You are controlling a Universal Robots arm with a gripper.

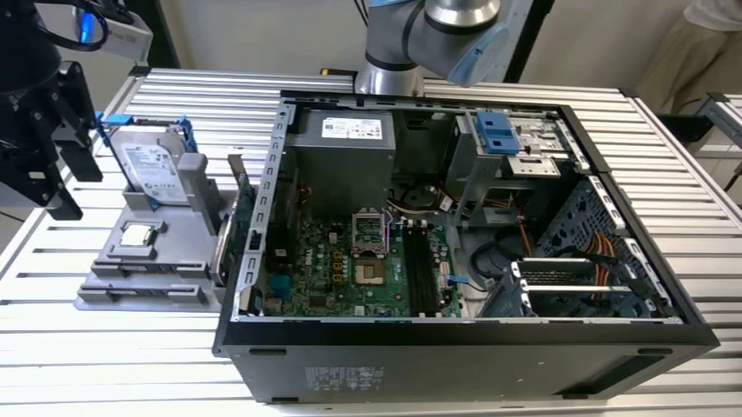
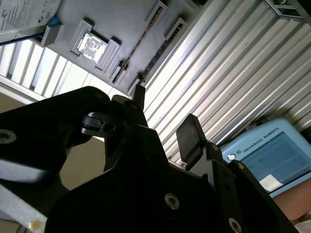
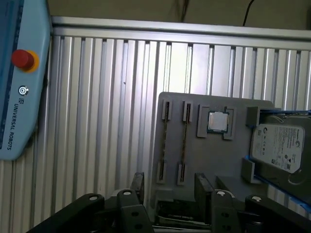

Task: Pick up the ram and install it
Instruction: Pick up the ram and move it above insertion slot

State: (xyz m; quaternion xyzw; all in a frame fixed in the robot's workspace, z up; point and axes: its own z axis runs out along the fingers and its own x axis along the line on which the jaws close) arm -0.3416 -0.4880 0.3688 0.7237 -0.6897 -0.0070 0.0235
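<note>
Jaws stand apart, with nothing held between them. The gripper (image 3: pixel 170 180) hangs above the bench (image 3: pixel 97 121). In the first wrist view its two black fingers (image 3: pixel 138 182) show on each side of one end of a gray holder (image 3: pixel 214 160).

The ram (image 3: pixel 165 141) sits in that holder, standing on its thin edge in a groove between two little end clips. Seen edge-on it is just a thin dark line, so its colour and chips cannot be told. A second thin stick (image 3: pixel 184 141) stands just beside it in the next groove. That makes two sticks and four clips.

Next to the sticks, one small square silver chip (image 3: pixel 217 121) lies flat in its own pocket. Past the chip, one silver hard drive (image 3: pixel 279 145) stands tilted in a blue bracket. It has a white label with print on it.

One light blue control tablet (image 3: pixel 19 107) lies at the side of the bench, well apart from the holder. It has one round red button (image 3: pixel 22 59) and a line of printed letters.

In the exterior view, one open black computer case (image 1: pixel 464 347) lies on the bench, to the exterior view's right of the holder. Inside it are a green board (image 1: pixel 336 261) and a gray box (image 1: pixel 342 165) with its own white label.
</note>
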